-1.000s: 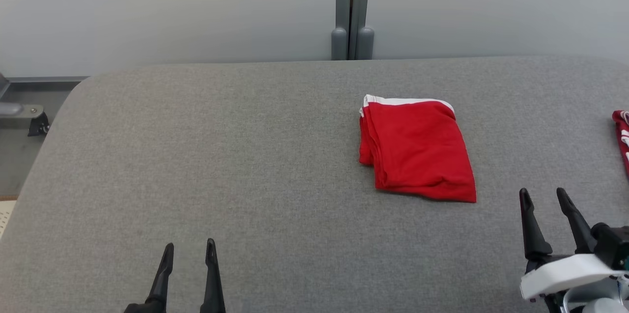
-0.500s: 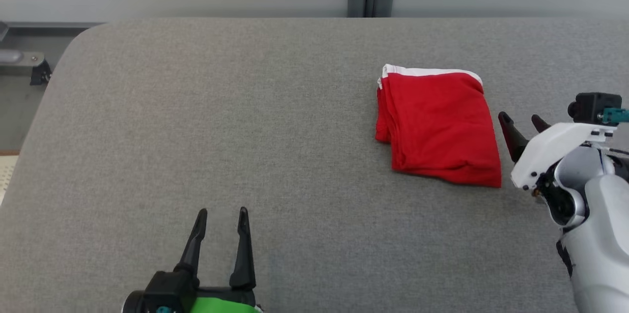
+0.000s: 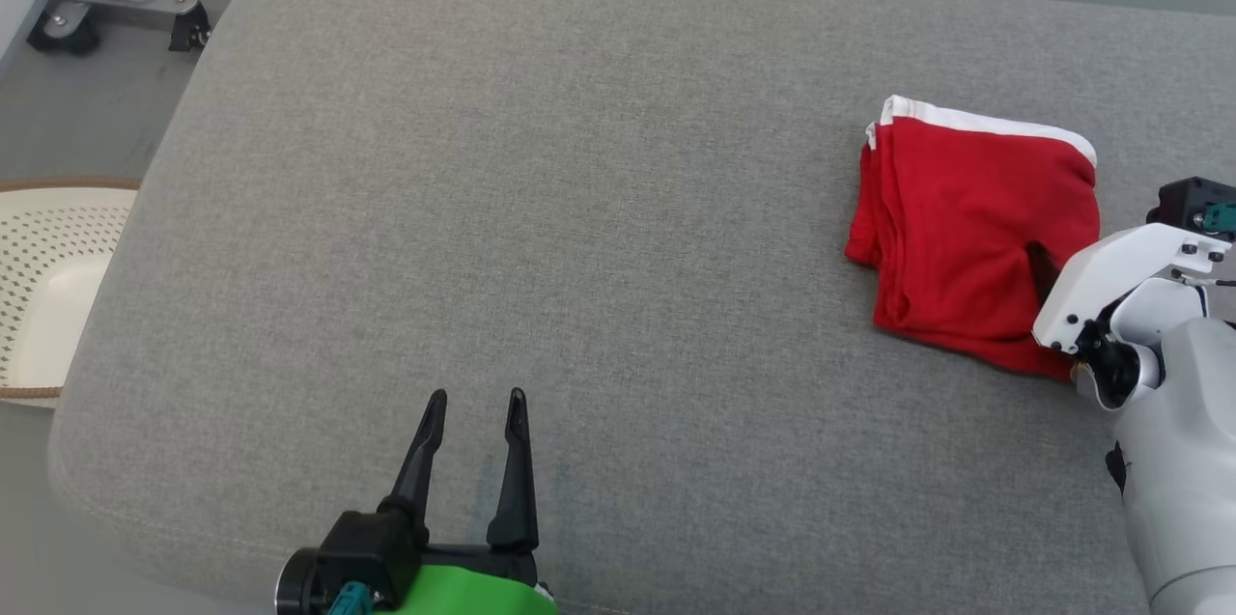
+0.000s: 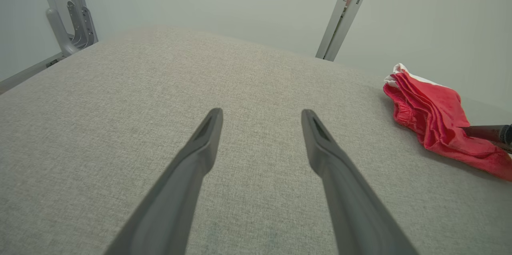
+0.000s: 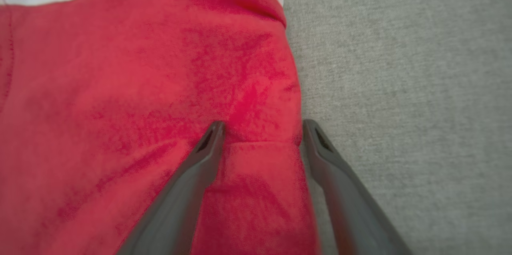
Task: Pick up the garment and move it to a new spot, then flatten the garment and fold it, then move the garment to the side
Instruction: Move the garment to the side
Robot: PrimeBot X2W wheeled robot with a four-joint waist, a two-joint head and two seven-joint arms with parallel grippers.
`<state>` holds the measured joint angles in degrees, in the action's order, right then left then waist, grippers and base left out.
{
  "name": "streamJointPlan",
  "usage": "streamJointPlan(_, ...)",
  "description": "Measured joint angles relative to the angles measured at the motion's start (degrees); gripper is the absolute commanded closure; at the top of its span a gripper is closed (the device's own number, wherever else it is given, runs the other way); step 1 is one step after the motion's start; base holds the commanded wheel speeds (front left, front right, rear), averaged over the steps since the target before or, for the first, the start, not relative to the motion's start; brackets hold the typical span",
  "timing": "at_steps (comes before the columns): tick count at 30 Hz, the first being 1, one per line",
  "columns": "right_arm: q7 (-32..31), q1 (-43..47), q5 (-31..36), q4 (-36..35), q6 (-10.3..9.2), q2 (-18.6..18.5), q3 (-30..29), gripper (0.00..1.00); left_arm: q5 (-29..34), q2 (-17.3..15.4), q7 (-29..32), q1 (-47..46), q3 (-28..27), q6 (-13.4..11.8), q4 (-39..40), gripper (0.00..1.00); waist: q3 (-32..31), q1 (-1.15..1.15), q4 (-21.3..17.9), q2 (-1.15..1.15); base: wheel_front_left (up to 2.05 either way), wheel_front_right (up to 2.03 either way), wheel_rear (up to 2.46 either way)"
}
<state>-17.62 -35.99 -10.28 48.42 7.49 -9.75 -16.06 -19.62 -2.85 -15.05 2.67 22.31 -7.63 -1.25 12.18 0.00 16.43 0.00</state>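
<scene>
Looking down in the head view, a red garment with a white band along its far edge lies on the grey padded table, close to the right edge. It is a compact folded rectangle, flat and not lifted. Folding looks done and the move to the side seems to be what is left, though that is a guess. The right arm reaches over the garment's near right corner, hiding most of its jaws. The left gripper hovers by the near edge, well apart from the garment, jaws spread and empty.

The left wrist view adds the garment's stacked layers, seen side-on, and one dark finger lying on the cloth.

The right wrist view shows the right gripper close up. Its jaws are spread and straddle the garment's right edge, one finger on red cloth, the other over bare table just beside it. Nothing is pinched yet.
</scene>
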Motion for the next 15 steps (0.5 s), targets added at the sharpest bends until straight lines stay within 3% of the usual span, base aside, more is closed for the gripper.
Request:
streamJointPlan(3, 1.08, -1.52, 0.35, 2.26, 0.00, 0.03, -0.77, 0.00, -0.02, 0.00, 0.00, -0.11, 0.20, -0.18, 0.00, 0.00, 0.73, 0.00, 0.96, 0.00, 0.00, 0.00, 0.00)
streamJointPlan(4, 1.67, -2.01, 0.33, 2.90, -0.01, 0.05, -1.15, 0.81, -0.05, 0.00, 0.00, -0.15, 0.24, -0.45, 0.02, 0.00, 0.94, 0.00, 1.16, 0.00, 0.00, 0.00, 0.00)
streamJointPlan(5, 2.36, -2.38, 0.20, 3.36, -0.01, 0.16, -1.67, 1.00, -0.20, 0.00, 0.00, -0.15, 0.19, -0.51, 0.10, 0.00, 1.12, 0.00, 1.26, 0.00, 0.00, 0.00, 0.00)
streamJointPlan(15, 6.89, -3.42, -3.53, 4.83, 0.05, 1.22, 1.91, 1.00, 0.19, 0.01, 0.00, 0.25, -1.85, -0.70, 0.23, 0.00, 0.50, 0.00, -2.85, 0.00, 0.00, 0.00, 0.00)
